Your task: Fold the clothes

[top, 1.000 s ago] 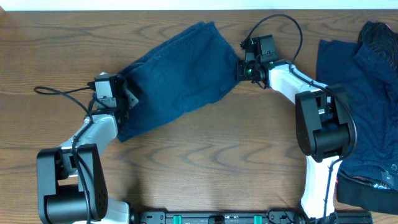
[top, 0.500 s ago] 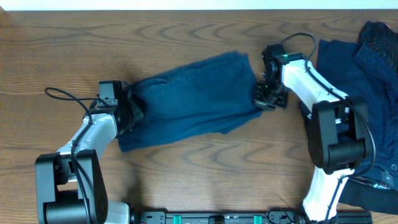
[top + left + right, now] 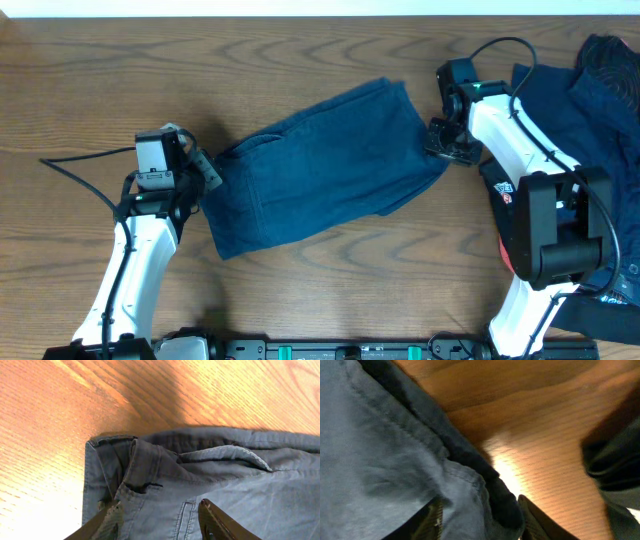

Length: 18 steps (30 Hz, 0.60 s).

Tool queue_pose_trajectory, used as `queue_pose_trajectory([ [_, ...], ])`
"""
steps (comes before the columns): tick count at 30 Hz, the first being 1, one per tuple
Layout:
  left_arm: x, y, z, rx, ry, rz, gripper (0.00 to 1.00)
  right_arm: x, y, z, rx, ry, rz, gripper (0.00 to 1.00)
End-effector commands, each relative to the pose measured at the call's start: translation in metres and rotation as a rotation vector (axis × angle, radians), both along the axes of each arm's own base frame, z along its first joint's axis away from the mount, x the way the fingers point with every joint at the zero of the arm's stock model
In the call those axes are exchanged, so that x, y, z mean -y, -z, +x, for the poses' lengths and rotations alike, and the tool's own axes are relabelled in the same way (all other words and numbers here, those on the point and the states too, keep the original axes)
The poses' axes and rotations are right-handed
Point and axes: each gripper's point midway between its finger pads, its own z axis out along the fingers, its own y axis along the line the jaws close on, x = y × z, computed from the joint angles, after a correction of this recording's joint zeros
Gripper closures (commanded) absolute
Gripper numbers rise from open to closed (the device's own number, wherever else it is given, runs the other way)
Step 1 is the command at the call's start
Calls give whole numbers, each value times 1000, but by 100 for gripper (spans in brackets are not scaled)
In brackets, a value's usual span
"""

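Note:
The dark navy shorts (image 3: 320, 165) lie spread flat across the middle of the table, waistband end at the left. My left gripper (image 3: 207, 172) is at that left end. In the left wrist view its jaws (image 3: 159, 516) are open, with the waistband and pocket seam (image 3: 150, 467) lying flat just ahead of and under them. My right gripper (image 3: 440, 150) is at the right edge of the shorts. In the right wrist view its jaws (image 3: 480, 517) stand apart around a bunched hem (image 3: 470, 485) of the cloth.
A pile of more dark navy garments (image 3: 590, 120) lies at the right edge of the table, close behind the right arm. The wooden table (image 3: 330, 290) shows bare in front of the shorts. Cables trail from both arms.
The shorts were dragged down and right and now lie flatter and wider. The left arm rose, and the right gripper moved right to the cloth's right edge.

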Motion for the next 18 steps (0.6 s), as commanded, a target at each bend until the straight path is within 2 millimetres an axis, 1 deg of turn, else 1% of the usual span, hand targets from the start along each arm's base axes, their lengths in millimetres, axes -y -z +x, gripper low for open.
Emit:
queue_pose_trajectory([
  [1, -4, 5, -1, -14, -3, 20, 48, 12, -7, -3, 4, 23, -37, 53],
  [3, -4, 9, 1, -19, -4, 20, 42, 14, -7, -6, -10, 23, -43, 53],
  [6, -6, 15, 7, -19, 5, 31, 39, 16, -8, -6, -5, 26, -55, 55],
  [9, -6, 20, 17, 2, 22, 45, 34, 19, -16, -1, 28, 32, -60, 54],
  [13, -8, 32, 29, 12, 35, 58, 34, 21, -34, 5, 84, 3, -56, 54],
  [15, -9, 42, 29, -10, 31, 61, 34, 21, -41, 5, 101, -2, -54, 54],
  [18, -11, 56, 27, -50, 24, 68, 35, 19, -44, 5, 105, -10, -51, 52],
])
